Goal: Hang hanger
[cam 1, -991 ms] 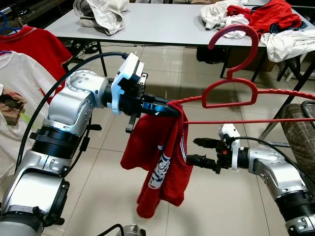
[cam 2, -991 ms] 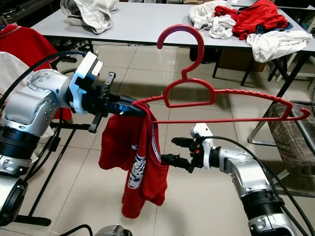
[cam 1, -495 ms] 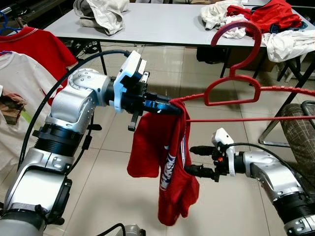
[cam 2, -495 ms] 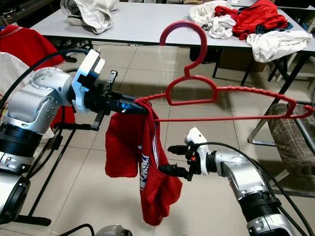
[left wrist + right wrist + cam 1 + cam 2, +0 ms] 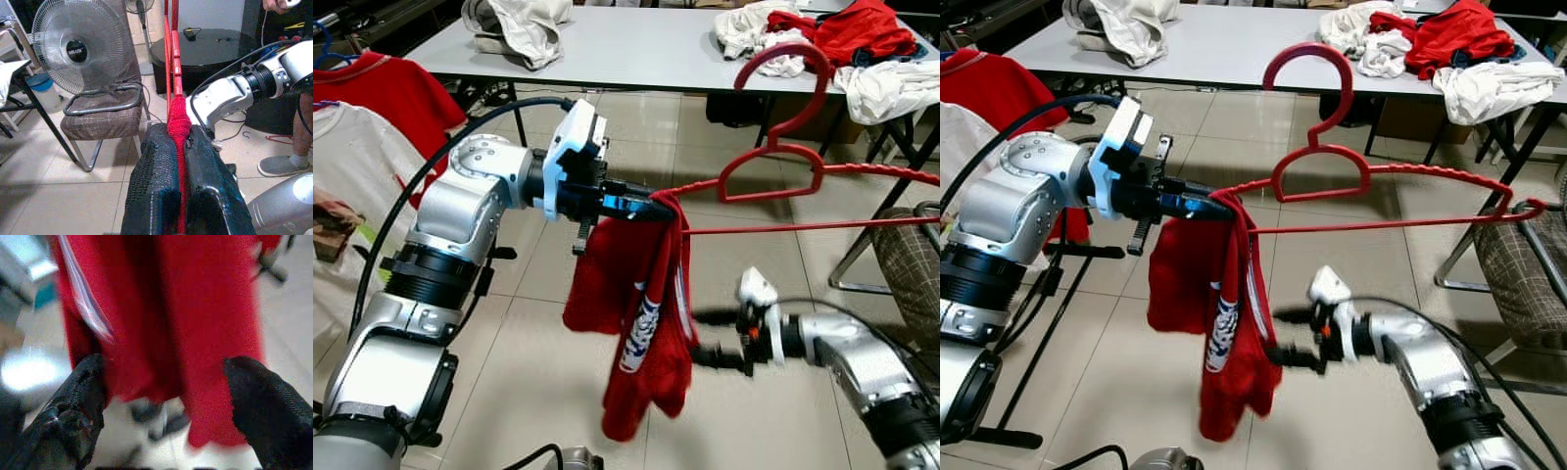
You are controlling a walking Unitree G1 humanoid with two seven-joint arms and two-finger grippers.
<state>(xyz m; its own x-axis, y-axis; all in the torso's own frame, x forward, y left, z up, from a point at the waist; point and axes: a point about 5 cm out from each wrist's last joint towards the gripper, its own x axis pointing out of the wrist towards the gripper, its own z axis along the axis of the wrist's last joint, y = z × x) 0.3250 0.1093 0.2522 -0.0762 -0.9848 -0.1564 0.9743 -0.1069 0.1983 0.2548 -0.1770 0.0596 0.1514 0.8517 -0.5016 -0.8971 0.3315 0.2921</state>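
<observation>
Two claws, left claw point(image 5: 651, 208) clamping red hanger point(image 5: 783, 162) with shirt point(image 5: 636, 304), right claw point(image 5: 1283, 338) spread

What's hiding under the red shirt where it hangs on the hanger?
Under the red shirt is tiled floor. The left tool pinches the shirt's bunched top against the red hanger end, so that hanger tip is covered. The right tool reaches toward the shirt.
</observation>
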